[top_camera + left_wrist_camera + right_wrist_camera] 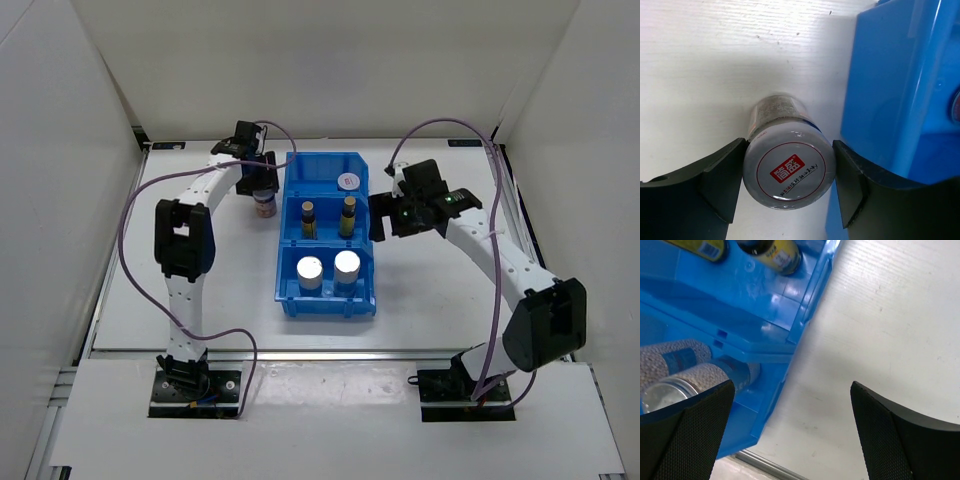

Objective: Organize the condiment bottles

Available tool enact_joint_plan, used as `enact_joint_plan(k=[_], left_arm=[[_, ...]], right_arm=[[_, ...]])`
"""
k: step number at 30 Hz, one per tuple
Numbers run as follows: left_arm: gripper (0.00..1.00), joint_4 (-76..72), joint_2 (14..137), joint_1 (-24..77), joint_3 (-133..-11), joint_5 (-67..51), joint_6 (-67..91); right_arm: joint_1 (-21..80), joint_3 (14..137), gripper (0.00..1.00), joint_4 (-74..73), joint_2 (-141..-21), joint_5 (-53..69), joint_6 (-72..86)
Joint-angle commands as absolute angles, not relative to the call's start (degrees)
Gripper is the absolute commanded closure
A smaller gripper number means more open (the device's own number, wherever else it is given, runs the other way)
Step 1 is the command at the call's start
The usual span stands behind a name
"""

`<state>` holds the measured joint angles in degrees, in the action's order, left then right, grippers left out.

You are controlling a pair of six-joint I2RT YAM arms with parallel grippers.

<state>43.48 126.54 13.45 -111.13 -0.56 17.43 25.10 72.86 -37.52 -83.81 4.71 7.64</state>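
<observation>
My left gripper (789, 146) is sitting half-open around the squat dark jar with the white-and-red printed lid (788, 172). Both black fingers (720, 180) are meeting the lid's rim, one at 9 o'clock and one at 3 o'clock. The jar is standing upright on the white table (715, 75), outside the blue plastic three-compartment bin (890, 90), whose wall is rising just beside it at 3 o'clock.

I'm judging this the grasp before the lift. My hold is high, on a glossy round lid, so I'm wanting an even squeeze across its widest line. Then a straight rise until the base clears the wall, with no tilting.

From above, the twin jar (347, 181) is occupying the right half of the 12 o'clock compartment, so I'm aiming for the free left half. The two slim dark yellow-labelled bottles (308, 218) are filling the middle compartment. The two white silver-capped bottles (310, 272) are filling the 6 o'clock one.

My right gripper (792, 390) is gaping wide and empty at the bin's 3 o'clock, out of my path.
</observation>
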Motion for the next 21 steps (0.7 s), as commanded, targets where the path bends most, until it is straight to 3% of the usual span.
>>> enact_joint_plan(k=[1, 10, 15, 21], left_arm=[[0.74, 42.8, 115.4, 13.2, -111.1, 1.2, 16.6], [0.8, 42.8, 111.0, 15.0, -119.8, 3.3, 15.5], [0.86, 42.8, 115.5, 17.8, -126.5, -1.8, 14.9], [0.86, 42.8, 122.7, 20.7, -132.8, -3.0, 14.3]], right_arm=[[24.8, 70.1, 0.01, -36.5, -79.3, 5.5, 7.0], [24.3, 62.8, 0.01, -36.5, -74.2, 6.2, 9.7], [24.3, 60.3, 0.01, -35.9, -71.4, 6.2, 11.6], [24.3, 58.7, 0.01, -35.9, -69.8, 6.7, 12.7]])
